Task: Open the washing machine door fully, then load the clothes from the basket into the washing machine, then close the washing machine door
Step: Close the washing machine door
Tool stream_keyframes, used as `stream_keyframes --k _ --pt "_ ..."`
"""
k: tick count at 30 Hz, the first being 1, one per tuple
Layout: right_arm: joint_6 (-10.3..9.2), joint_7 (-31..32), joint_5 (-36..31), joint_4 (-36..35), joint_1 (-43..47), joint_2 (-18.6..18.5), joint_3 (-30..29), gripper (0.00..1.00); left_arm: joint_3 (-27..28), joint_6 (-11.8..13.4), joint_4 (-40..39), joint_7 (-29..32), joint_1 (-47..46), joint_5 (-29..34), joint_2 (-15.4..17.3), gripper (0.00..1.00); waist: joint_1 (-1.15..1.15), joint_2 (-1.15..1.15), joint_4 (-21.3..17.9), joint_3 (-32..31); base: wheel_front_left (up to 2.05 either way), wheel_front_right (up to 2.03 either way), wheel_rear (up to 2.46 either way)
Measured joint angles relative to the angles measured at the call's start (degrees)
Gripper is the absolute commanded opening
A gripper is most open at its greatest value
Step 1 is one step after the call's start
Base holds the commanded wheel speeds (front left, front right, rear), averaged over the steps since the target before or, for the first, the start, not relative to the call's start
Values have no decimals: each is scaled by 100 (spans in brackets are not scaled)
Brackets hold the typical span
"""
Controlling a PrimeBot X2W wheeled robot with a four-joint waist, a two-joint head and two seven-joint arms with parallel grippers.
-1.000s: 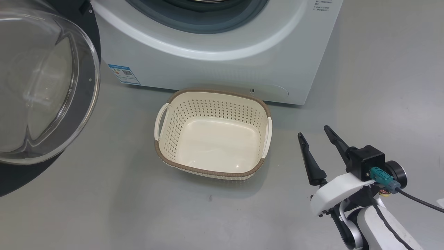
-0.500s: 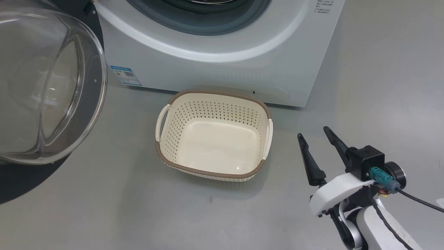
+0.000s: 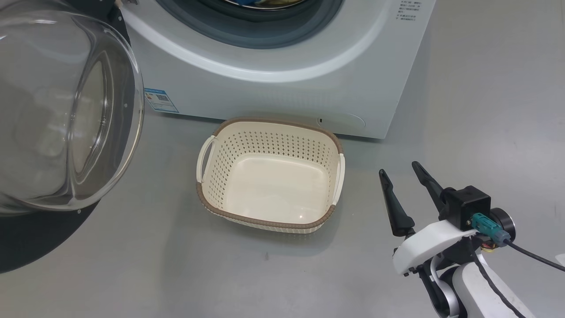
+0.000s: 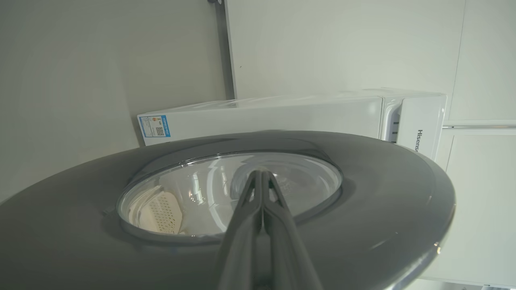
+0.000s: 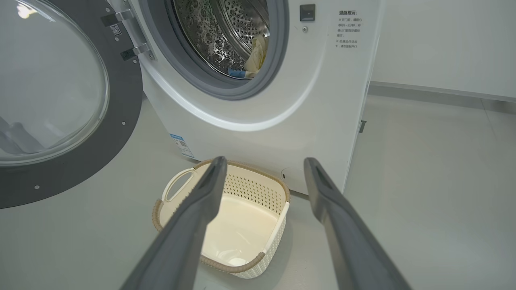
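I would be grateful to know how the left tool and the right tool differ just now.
The left tool is shut, fingers pressed together; the right tool stands open. The left tool points across the outer face of the washing machine door; the right tool hovers above the floor beside the basket. Both have long dark fingers and hold nothing.

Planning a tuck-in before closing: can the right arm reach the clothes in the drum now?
Probably yes. The right gripper is open and empty, the washing machine door hangs swung off to one side, and the clothes lie in plain sight inside the drum mouth. The basket sits lower, on the floor.
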Motion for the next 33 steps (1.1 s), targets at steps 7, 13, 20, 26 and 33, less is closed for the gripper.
stream_keyframes --k 7,13,20,26,33 --pt "0 -25 69 49 23 29 -4 100 -197 98 -144 758 65 -278 -131 0 0 0 -13 -42 0 0 0" --pt "10 -102 126 144 96 94 -1 100 -405 99 -377 1268 259 -297 -193 0 0 0 -49 -125 0 0 0" --pt "52 -229 213 246 130 157 -3 100 -416 93 -654 1748 480 -576 -369 0 0 0 -115 -255 0 0 0" --pt "92 -321 279 354 230 230 1 100 -417 42 -951 2071 681 -809 -637 0 0 0 -207 -400 0 0 0" --pt "110 -376 334 387 264 301 32 100 -348 42 -1435 2429 1025 -1120 -923 0 0 0 -416 -524 0 0 0"
